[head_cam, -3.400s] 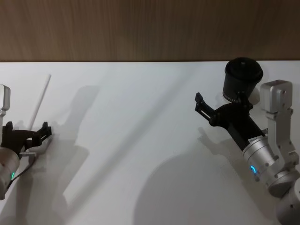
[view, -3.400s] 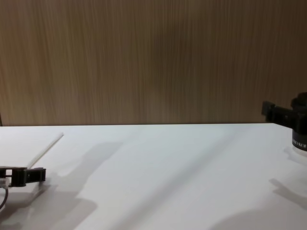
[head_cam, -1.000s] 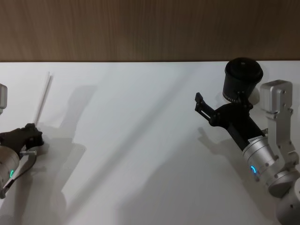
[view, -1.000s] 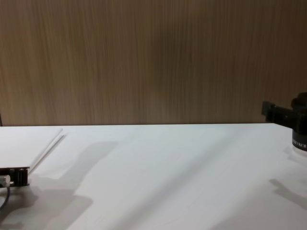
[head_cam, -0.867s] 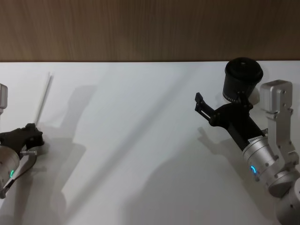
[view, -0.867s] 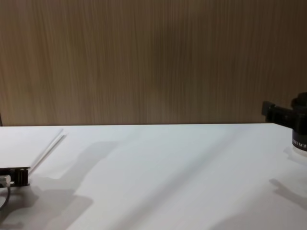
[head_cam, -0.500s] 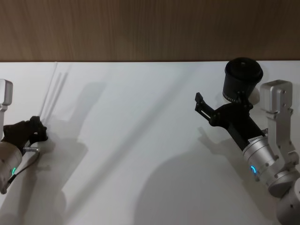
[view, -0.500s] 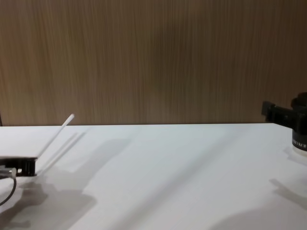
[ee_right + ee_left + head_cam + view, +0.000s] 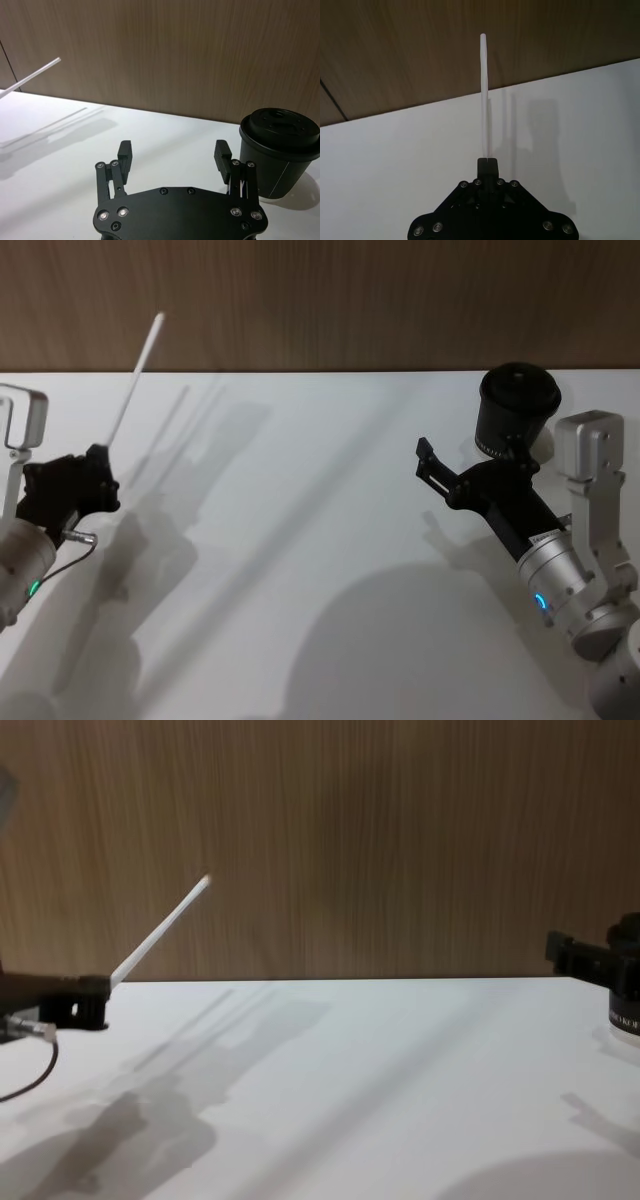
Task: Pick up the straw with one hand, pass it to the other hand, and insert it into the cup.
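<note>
The thin white straw [image 9: 133, 380] is off the table, its lower end pinched in my left gripper [image 9: 100, 462] at the left side. It slants up and away toward the wood wall, as the straw [image 9: 160, 930] shows in the chest view above the left gripper [image 9: 98, 990]. In the left wrist view the straw [image 9: 484, 95] sticks straight out of the shut left gripper [image 9: 487, 161]. My right gripper [image 9: 468, 448] hovers open and empty just in front of the dark cup [image 9: 518, 410], which stands upright at the back right. The right wrist view shows the right gripper [image 9: 173, 150], cup [image 9: 277, 150] and far-off straw [image 9: 30, 76].
The white table [image 9: 300, 540] runs between the two arms, bare apart from shadows. A wood-panelled wall [image 9: 350, 840] closes off its far edge.
My left gripper has risen from the table with the straw, which now tilts up instead of lying flat. The right arm and cup have not moved.
</note>
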Robot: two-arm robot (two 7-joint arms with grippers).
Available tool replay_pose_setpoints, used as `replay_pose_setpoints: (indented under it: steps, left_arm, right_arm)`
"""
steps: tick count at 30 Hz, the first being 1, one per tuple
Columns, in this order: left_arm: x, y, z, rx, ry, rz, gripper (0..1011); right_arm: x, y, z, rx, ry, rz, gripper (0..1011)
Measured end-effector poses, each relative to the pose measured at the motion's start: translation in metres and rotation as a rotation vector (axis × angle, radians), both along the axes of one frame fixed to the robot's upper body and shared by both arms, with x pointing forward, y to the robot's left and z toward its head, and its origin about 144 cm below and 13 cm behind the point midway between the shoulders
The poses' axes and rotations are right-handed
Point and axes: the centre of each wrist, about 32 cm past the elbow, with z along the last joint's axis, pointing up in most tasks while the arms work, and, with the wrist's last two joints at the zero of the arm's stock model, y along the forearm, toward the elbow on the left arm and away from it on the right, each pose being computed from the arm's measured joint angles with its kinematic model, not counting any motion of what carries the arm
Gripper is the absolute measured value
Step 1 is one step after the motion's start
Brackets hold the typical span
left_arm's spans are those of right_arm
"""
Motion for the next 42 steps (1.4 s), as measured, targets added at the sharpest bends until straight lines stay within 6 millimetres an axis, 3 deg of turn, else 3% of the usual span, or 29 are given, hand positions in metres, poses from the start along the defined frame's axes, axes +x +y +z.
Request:
replay_pose_setpoints:
  steps: [20, 42]
  left_arm:
    - [0.014, 0.005, 0.018, 0.124, -0.302, -0.302, 0]
    - [0.039, -0.007, 0.033, 0.188, -0.454, -0.487, 0]
  right_arm:
    - [0.0, 0.0, 0.0, 0.0, 0.0, 0.0, 1001]
    - [0.0, 0.0, 0.0, 0.0, 0.0, 0.0, 1001]
